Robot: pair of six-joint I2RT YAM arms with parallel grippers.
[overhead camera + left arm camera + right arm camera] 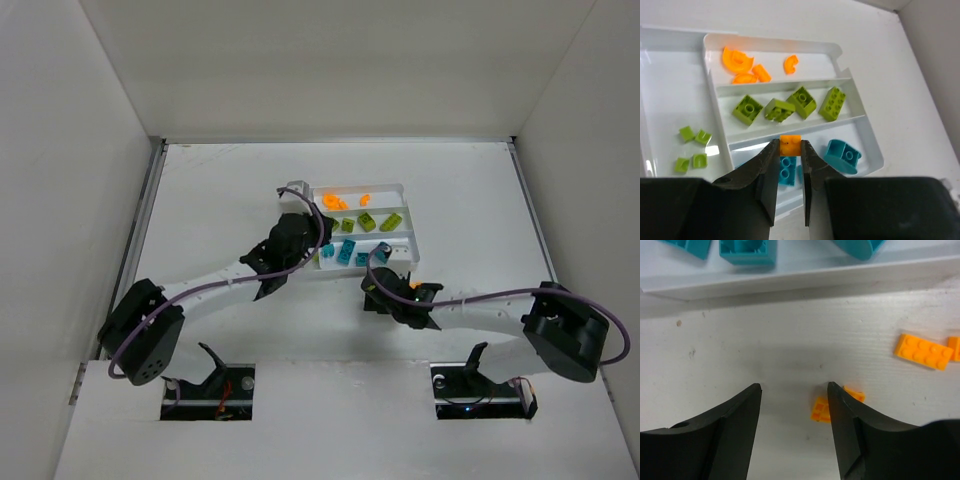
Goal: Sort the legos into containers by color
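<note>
Close to my bases, short of the tray, my right gripper [794,390] hung low over the bench [740,340], its jaws spread wide with nothing between them. A loose orange brick [820,410] lay on the bench just beside the inner face of one finger, partly hidden by it. A second small orange piece [856,394] sat right by it, touching or nearly so; I could not tell which. Off to one side lay an orange flat plate [922,351] with two rows of studs. Another orange bit [955,347] lay just beside it, cut by the picture's edge. Beyond these ran the near wall of the white tray [790,282], and the teal bricks [747,251] lay just behind it.

Farther out, my left gripper [790,150] was above the tray, narrowed onto a held orange brick [790,144] pinched between its fingertips. In my wrist view that brick lined up with the divider between the teal and lime sections. A teal curved piece [842,156] lay in the nearest long section, apart from the fingers. The middle long section held four lime green bricks [802,102], some tipped on their sides. The farthest long section held the orange curved pieces [742,65], three bunched together and one apart. Four small lime pieces [702,136] sat in two loose pairs in the narrow end section.
</note>
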